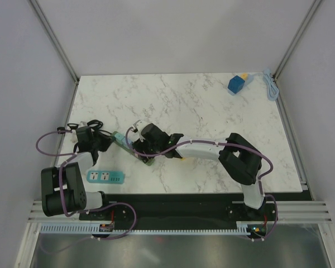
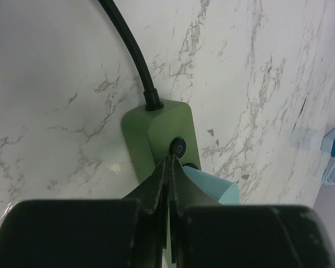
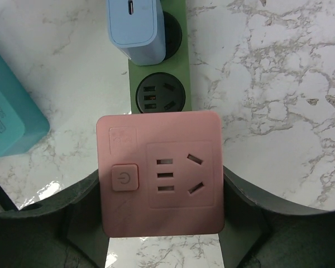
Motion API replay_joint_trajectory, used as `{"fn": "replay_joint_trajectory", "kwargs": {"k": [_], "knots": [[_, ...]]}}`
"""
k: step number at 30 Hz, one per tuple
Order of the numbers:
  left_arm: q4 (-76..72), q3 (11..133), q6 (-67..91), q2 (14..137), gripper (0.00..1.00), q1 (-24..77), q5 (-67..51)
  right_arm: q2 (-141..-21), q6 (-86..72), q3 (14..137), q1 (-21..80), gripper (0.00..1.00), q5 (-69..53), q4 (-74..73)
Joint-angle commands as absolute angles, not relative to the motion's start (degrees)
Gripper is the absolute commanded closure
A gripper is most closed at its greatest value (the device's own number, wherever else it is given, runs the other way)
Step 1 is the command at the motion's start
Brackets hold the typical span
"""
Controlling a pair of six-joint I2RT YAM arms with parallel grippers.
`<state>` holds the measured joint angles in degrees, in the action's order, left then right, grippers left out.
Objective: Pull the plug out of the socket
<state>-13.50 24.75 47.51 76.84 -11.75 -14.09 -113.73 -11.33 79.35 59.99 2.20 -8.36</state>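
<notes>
From above, marble worktop (image 1: 212,128) with green power strip (image 1: 123,143) lying diagonally left of centre; left gripper (image 1: 107,138) sits at its far-left end, right gripper (image 1: 147,149) over its near-right end, and the right arm hides part of the strip. Teal power strip (image 1: 106,177) lies at the near edge, apart from the green one. Blue plug (image 1: 236,84) with pale cable (image 1: 271,86) is in the far right corner. Left wrist view: left gripper (image 2: 168,167) jaws closed together, holding nothing, tips resting on top of the green strip just beside its round power button (image 2: 178,147). Black cable (image 2: 128,44) runs out of the strip's end, and light blue charger (image 2: 215,187) shows just right of the tips. Right wrist view: right gripper (image 3: 163,187) jaws about half open, one on each side of pink adapter (image 3: 159,167) and touching it. The adapter sits over the strip's near end; can't tell if it's seated in the socket. Beyond it is an empty socket (image 3: 161,92), then the light blue charger plugged in
</notes>
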Motion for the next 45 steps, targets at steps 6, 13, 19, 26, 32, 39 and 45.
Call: {"fn": "replay_joint_trajectory", "kwargs": {"k": [6, 13, 19, 26, 32, 39, 45], "knots": [[-4.5, 20.0, 44.9, 71.8, 0.98, -11.4, -9.8, -108.0, -17.3, 75.9, 59.2, 1.00, 2.3, -1.5], [3.3, 17.5, 50.8, 55.3, 0.51, -11.4, -10.2, -108.5, -18.5, 76.4, 57.5, 1.00, 0.2, -1.8], [5.8, 15.4, 53.9, 43.5, 0.39, -11.2, -16.1, -109.2, -19.5, 77.3, 54.0, 1.00, -6.2, -3.4], [0.7, 13.4, 53.7, 43.6, 0.21, -8.7, -23.9, -109.1, -23.5, 74.6, 48.9, 1.00, -17.8, -0.4], [-7.4, 12.1, 55.7, 47.4, 0.20, -0.7, -21.8, -109.2, -26.2, 72.0, 47.7, 1.00, -22.8, 6.6], [-10.8, 12.8, 57.6, 53.3, 0.23, 4.0, -17.3, -110.1, -28.1, 68.5, 47.7, 1.00, -25.9, 11.2], [-12.2, 13.1, 58.2, 56.9, 0.27, 4.2, -15.9, -109.3, -28.2, 67.7, 47.4, 1.00, -26.2, 12.0]]}}
